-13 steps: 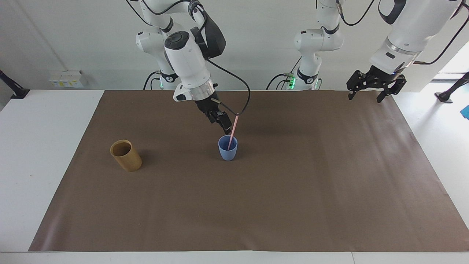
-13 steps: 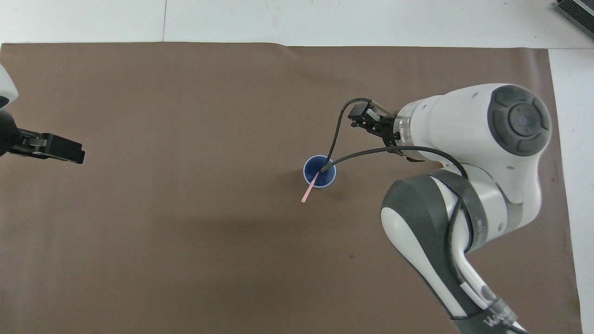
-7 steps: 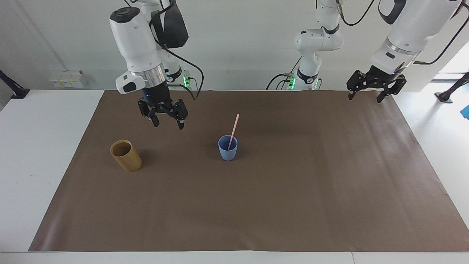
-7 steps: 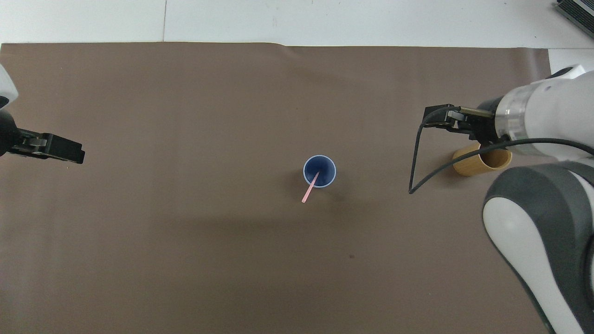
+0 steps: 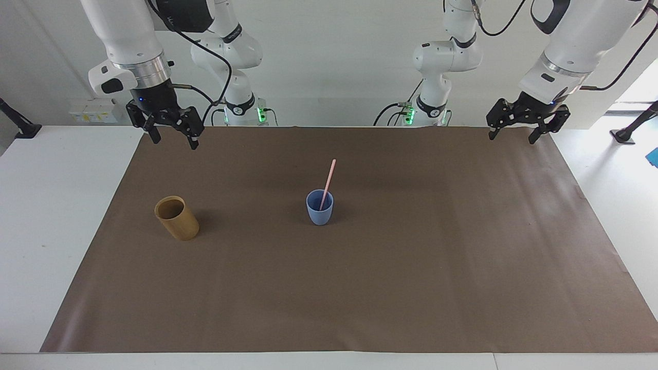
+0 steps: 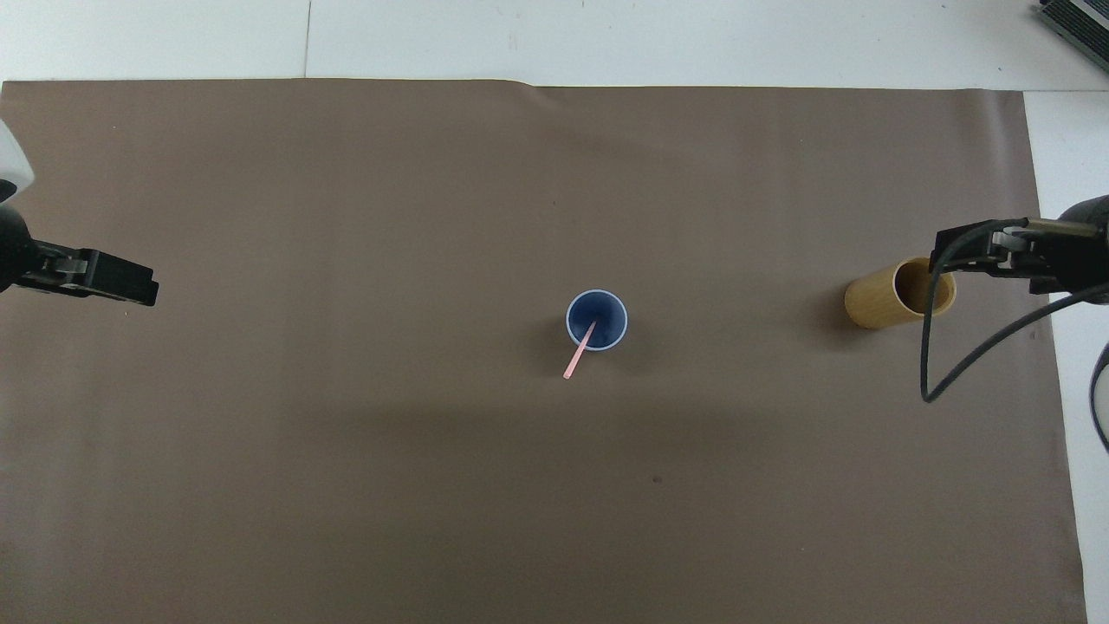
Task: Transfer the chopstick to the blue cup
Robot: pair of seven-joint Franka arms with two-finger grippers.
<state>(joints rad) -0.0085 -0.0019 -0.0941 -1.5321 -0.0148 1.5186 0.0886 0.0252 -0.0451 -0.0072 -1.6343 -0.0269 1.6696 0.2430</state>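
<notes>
since the chopstick [image 5: 327, 183] leans in the blue cup [image 5: 320, 207], the job looks done. both the right gripper [image 5: 170, 128] and left gripper [image 5: 523, 123] hang wide open, holding nothing.

Facing camera high, overhead steep, opposed

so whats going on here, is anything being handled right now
Nothing is being held. The chopstick stands tilted in the blue cup in the middle of the brown mat. The right tool hangs open over the mat's side edge, above the tan holder. The left tool waits open at its own end.
</notes>
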